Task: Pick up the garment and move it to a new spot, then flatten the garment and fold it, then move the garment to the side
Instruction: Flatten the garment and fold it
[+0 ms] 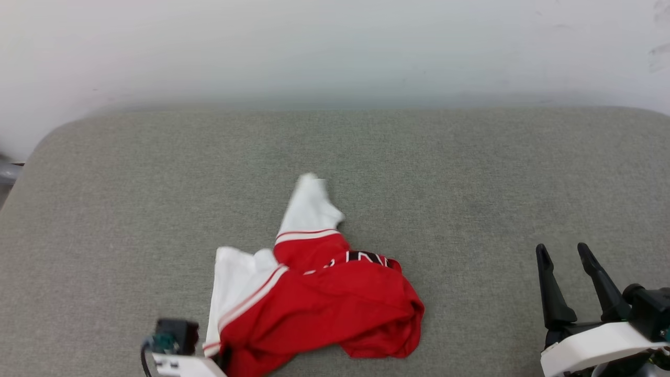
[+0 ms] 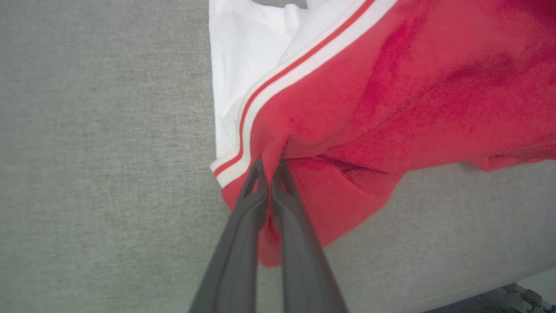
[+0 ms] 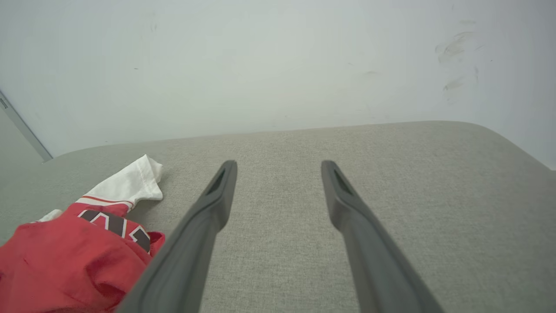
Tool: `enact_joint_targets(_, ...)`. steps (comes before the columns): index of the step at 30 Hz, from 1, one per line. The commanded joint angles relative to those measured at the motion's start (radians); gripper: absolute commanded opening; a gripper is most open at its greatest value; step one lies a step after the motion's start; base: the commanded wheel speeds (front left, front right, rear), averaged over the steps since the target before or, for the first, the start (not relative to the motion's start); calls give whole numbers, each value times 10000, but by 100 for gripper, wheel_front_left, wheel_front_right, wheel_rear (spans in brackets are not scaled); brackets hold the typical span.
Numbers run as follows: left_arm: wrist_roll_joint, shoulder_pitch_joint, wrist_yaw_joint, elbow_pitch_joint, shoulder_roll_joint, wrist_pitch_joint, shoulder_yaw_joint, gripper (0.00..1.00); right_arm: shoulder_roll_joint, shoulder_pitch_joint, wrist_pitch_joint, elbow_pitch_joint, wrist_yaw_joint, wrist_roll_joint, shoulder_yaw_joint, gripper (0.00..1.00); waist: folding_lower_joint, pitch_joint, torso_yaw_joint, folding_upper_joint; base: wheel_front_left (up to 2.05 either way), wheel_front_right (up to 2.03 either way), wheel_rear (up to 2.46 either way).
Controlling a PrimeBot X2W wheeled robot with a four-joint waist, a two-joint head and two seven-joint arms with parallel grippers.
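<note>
Pinching the jersey shirt (image 1: 335, 303) at its 7 o'clock corner, your left gripper (image 2: 270, 167) is clenched; right gripper (image 1: 562, 251) gapes empty. Limp, light cloth, so expect drooping.

Soft matt red-and-white cloth garment (image 1: 324, 309), coarse woven grey fabric surface (image 1: 471, 173), smooth matt wall (image 1: 335, 47)

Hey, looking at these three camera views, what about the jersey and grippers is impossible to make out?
Chest lettering, head view: folds of the red jersey bury most of it; unreadable.
Left gripper, left wrist view: shut on red fabric, but bunching hides how many layers it pinches.
Jersey, right wrist view: cut off by the left and bottom edges and a finger of the right gripper.
</note>
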State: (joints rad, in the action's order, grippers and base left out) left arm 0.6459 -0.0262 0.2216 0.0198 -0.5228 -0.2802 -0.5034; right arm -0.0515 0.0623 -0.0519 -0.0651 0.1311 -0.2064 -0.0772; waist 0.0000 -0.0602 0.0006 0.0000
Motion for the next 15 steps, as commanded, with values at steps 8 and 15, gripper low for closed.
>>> enact_joint_targets(8,528,732,-296,966,1038,764,-340,100,18,212,294,-245,-7,182,5,100,0,360,196,0,0,0,0)
enact_joint_targets(15,-339,203,-232,708,1394,3364,68,100,18,434,504,-438,-8,231,-16,100,0,661,145,0,0,0,0)
